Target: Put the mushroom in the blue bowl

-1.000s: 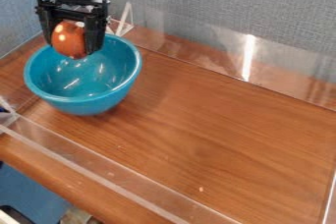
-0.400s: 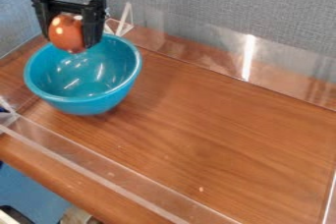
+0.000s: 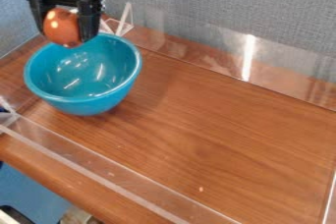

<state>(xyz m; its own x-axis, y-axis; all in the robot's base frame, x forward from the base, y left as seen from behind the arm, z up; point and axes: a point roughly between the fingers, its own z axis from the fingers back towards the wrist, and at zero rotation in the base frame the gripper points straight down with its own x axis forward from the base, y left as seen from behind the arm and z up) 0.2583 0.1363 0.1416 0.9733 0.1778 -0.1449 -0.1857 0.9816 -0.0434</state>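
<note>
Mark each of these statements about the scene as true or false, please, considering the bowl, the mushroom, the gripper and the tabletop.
1. The bowl is blue. True.
2. The mushroom lies at the bottom of the bowl. False: it is up at the gripper, above the bowl's far part.
3. The bowl stands upright with its opening facing up. True.
4. The tabletop is white. False: it is brown wood.
5. The gripper is at the right edge of the picture. False: it is at the upper left.
</note>
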